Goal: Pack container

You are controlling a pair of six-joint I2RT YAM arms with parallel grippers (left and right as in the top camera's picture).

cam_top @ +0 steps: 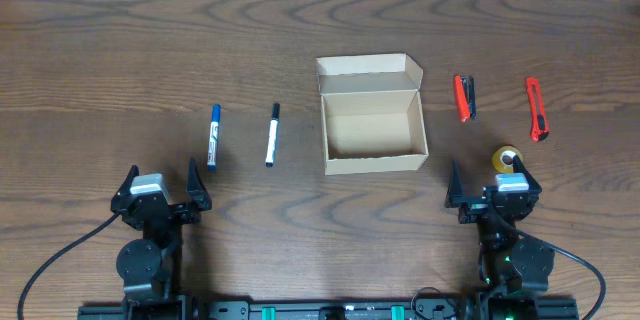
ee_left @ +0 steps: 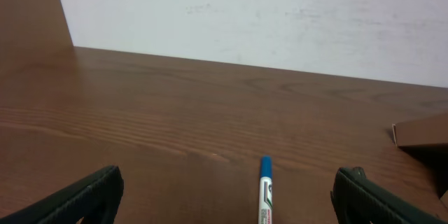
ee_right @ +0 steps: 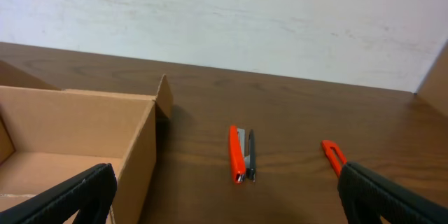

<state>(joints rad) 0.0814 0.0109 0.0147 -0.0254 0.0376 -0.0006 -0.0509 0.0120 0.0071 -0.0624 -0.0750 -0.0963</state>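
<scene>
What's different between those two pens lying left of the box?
Cap colour: the blue marker has a blue cap, the black marker a black one. Place: the black marker lies nearer the box, the blue marker farther left. Print: the blue marker's barrel carries blue lettering, the black marker's looks mostly plain white. Both lie flat, white-bodied, roughly parallel, caps at the far end.

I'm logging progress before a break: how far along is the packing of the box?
Done: the box stands open, flap back, but empty. In hand: nothing; left gripper and right gripper are both open and hold nothing. Left: everything. The blue marker, black marker, orange stapler, orange cutter and tape roll all lie on the table outside the box.
</scene>
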